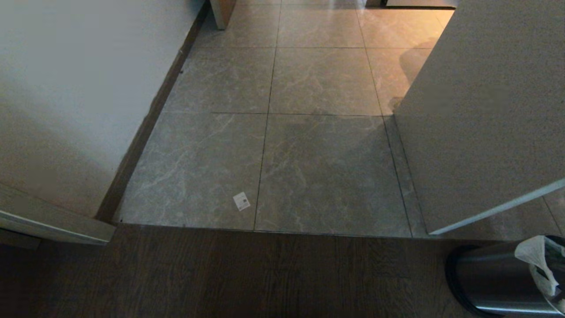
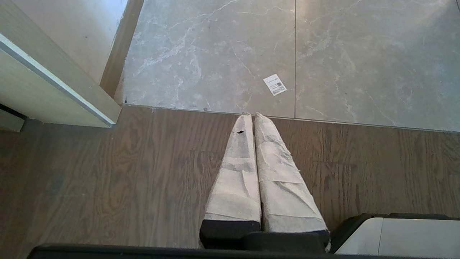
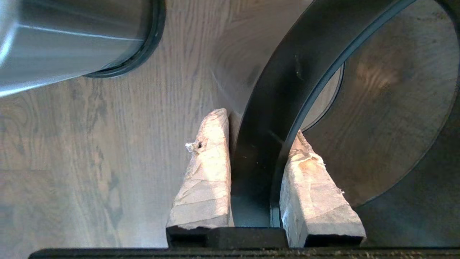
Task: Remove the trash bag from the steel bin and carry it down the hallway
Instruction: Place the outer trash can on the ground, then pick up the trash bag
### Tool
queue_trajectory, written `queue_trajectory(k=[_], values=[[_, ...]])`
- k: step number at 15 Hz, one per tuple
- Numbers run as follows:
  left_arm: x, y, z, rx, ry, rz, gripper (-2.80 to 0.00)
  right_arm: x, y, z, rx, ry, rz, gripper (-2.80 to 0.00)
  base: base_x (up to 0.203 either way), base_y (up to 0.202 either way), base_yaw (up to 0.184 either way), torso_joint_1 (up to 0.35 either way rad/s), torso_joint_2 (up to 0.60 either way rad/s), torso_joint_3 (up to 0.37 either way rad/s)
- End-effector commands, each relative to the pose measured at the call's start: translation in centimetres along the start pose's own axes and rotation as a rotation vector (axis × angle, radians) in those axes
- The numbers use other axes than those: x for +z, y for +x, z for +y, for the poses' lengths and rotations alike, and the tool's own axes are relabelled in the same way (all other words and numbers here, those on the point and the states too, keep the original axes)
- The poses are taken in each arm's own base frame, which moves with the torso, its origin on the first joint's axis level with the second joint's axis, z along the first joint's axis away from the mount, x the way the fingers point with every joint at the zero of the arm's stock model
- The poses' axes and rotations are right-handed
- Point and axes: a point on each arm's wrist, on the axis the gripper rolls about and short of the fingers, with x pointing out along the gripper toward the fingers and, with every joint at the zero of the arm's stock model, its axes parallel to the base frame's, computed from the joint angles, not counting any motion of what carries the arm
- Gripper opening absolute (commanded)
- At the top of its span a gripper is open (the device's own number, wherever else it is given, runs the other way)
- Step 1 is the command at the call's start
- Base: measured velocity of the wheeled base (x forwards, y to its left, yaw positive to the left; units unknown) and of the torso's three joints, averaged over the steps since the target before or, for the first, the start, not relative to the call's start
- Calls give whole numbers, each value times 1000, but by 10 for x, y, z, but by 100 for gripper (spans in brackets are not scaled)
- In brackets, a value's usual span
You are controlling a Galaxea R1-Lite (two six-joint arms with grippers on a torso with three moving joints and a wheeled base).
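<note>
My right gripper [image 3: 257,144] pinches a black ring [image 3: 287,90], one taped finger [image 3: 205,180] outside the band and the other inside it, over the dark wood floor [image 3: 90,162]. Through the ring's opening I see only more of that wood. Just beside it stands the steel bin [image 3: 72,39], its brushed side and black base edge showing.

From my head, the steel bin [image 1: 494,278] sits at the near right corner on the wood, and the white trash bag [image 1: 540,260] drapes over its top edge. Beyond the wood begins the hallway [image 1: 322,145] of marbled tiles, with a small white sticker [image 1: 241,201] near the threshold and white walls on both sides.

My left gripper [image 2: 253,117] hangs above the wood floor, its taped fingers pressed together and holding nothing.
</note>
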Motion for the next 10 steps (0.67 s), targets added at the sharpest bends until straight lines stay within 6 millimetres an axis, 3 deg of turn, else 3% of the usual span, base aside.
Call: queue_trajectory(k=[1, 10], values=[[0, 0, 0, 0, 0, 0, -280, -5, 5, 2, 13, 2, -2, -280, 0, 0, 0, 0, 0, 0], [0, 0, 0, 0, 0, 0, -280, -2, 8, 10, 69, 58, 23, -280, 0, 0, 0, 0, 0, 0]])
